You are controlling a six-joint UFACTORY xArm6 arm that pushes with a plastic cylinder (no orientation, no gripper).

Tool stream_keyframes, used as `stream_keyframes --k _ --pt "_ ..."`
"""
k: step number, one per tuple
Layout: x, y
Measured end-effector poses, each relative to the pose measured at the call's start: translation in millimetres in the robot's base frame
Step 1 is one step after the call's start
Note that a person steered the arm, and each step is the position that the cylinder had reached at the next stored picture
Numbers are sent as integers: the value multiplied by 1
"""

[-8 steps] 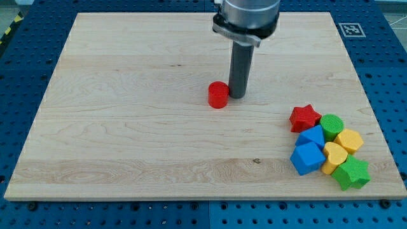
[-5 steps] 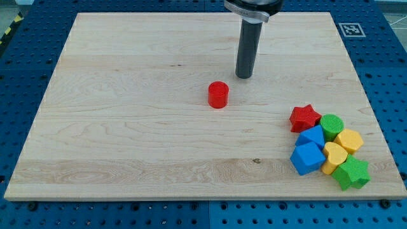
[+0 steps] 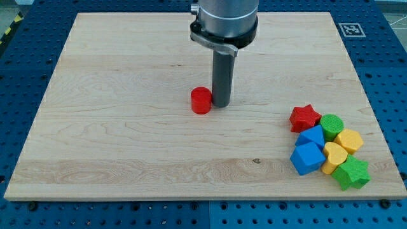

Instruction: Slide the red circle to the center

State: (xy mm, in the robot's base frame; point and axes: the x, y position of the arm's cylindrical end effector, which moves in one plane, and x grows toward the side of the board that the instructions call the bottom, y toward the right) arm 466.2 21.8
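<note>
**Near board centre: tip against red circle**

Near the middle of the wooden board point(image 3: 127, 159), you had the red circle point(image 3: 201, 100) standing upright, a short cylinder, slightly toward the view's left of centre. Your rod came down from the view's top, and my tip point(image 3: 220, 105) sat just beside the circle on its right side in the view; touching or a hair apart, you could not tell from this angle. Jaws: none on this rig, so nothing was clenched, released or grasped; the rod only stood against the block's side.

Well apart, at the view's lower right, the other blocks sat bunched:
- red star point(image 3: 304, 117) at the cluster's upper left
- green cylinder point(image 3: 331, 126) just to its right
- yellow block point(image 3: 349, 140), roughly hexagonal, at the right edge
- blue block point(image 3: 312, 136) below the star, shape unclear
- blue cube-like block point(image 3: 306, 158) below that, nearest the view's bottom left of the cluster
- second yellow block point(image 3: 334, 154), heart-like, between the blue ones and the green star
- green star point(image 3: 351, 173) at the bottom right

Neighbours in the cluster were touching or nearly so. A black-and-white marker tag point(image 3: 350, 29) sat at the board's upper right corner. Blue perforated table point(image 3: 25, 76) surrounded the board.
</note>
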Motion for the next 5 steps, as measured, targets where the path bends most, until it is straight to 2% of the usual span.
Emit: stream_keyframes --k 1,3,5 --pt "52 -8" --pt "77 -30" --pt "24 -49"
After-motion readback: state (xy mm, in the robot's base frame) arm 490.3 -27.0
